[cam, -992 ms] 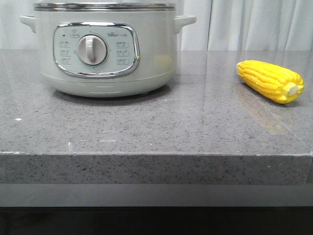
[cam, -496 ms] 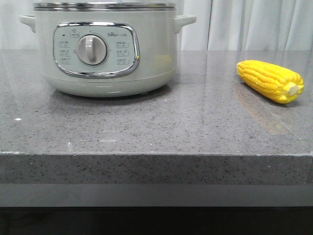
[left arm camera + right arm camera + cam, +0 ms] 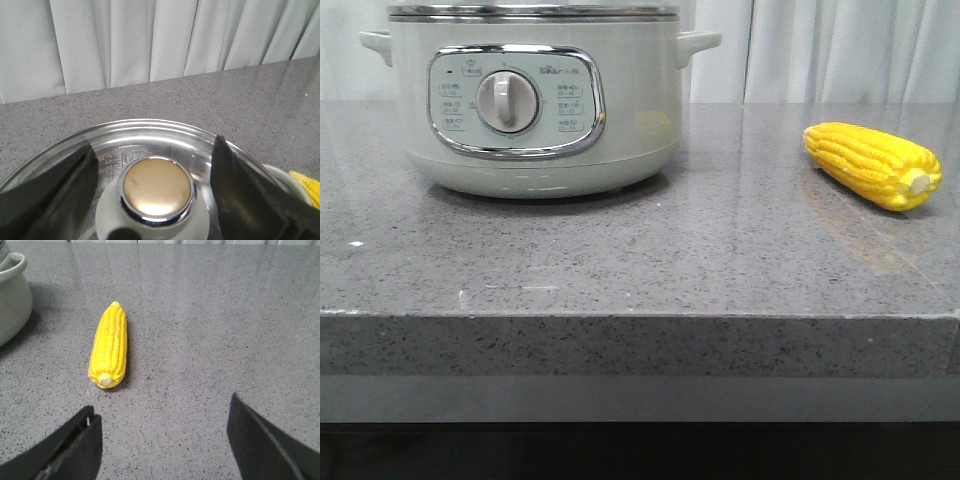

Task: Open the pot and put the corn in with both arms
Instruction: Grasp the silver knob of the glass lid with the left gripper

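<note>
The pot [image 3: 535, 100] stands lid on at the left of the grey speckled surface [image 3: 670, 250]. The left gripper [image 3: 155, 170] hangs above it, fingers [image 3: 245, 195] wide astride the lid knob [image 3: 156, 188], likely to lift it. Well right of the pot lies the corn [image 3: 872, 165]; the right gripper [image 3: 162, 440] hovers near, fingers wide, empty. Pale curtains [image 3: 840, 50] hang behind the pot.

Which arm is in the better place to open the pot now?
The left. Its open gripper straddles the lid knob, with the fingers on either side. The right gripper hangs open over the counter near the corn, away from the pot.
</note>
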Motion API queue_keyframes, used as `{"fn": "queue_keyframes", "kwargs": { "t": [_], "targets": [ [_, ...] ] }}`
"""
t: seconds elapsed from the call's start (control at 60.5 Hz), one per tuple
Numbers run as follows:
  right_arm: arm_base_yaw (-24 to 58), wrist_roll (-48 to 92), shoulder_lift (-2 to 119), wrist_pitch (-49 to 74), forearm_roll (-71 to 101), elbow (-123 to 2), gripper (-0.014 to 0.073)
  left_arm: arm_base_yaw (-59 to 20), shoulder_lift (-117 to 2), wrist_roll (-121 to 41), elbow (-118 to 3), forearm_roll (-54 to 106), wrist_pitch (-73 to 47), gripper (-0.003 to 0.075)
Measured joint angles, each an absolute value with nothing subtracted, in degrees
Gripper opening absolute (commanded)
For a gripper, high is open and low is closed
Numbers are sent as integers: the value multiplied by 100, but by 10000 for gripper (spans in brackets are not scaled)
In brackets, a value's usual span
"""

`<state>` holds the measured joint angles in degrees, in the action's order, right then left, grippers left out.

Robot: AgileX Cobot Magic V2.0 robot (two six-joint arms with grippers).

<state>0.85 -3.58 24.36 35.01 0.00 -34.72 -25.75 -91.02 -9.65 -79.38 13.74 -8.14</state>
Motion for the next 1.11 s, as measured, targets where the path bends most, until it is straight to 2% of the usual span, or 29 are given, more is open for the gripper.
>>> {"fn": "queue_keyframes", "kwargs": {
  "t": [0.264,0.893,0.959,1.107],
  "targets": [
    [85,-358,2436,3501,0,-3472,542,-2651,-9475,-965,-8134,1384,-485,482],
    [85,-358,2436,3504,0,-3472,542,-2651,-9756,-970,-8146,1384,-518,478],
    [85,-358,2436,3504,0,-3472,542,-2640,-9756,-970,-8146,1384,-518,452],
    [85,-358,2436,3504,0,-3472,542,-2629,-9756,-970,-8146,1384,-518,323]
  ]
}}
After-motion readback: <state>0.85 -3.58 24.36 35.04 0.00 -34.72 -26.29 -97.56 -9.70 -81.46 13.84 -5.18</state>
